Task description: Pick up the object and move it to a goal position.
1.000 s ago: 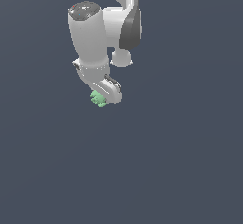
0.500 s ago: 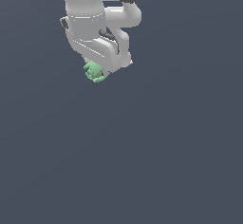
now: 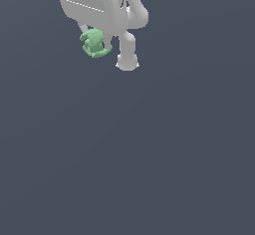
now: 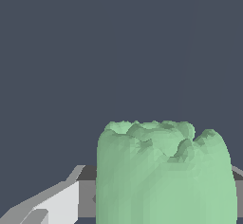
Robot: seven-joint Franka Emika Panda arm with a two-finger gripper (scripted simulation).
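Observation:
The object, a small light-green lumpy thing, hangs under the white gripper near the top of the exterior view, left of centre. The gripper is shut on it, and its fingertips are mostly hidden behind the hand and the object. In the wrist view the object fills the lower right, with one white finger beside it and a dark pad edge touching its side. No goal marker shows in either view.
A rounded white part of the arm hangs just to the exterior view's right of the object. Everything else is a plain dark grey-blue background.
The gripper has carried the object steadily upward and slightly toward the exterior view's left. It has stayed shut on the object throughout.

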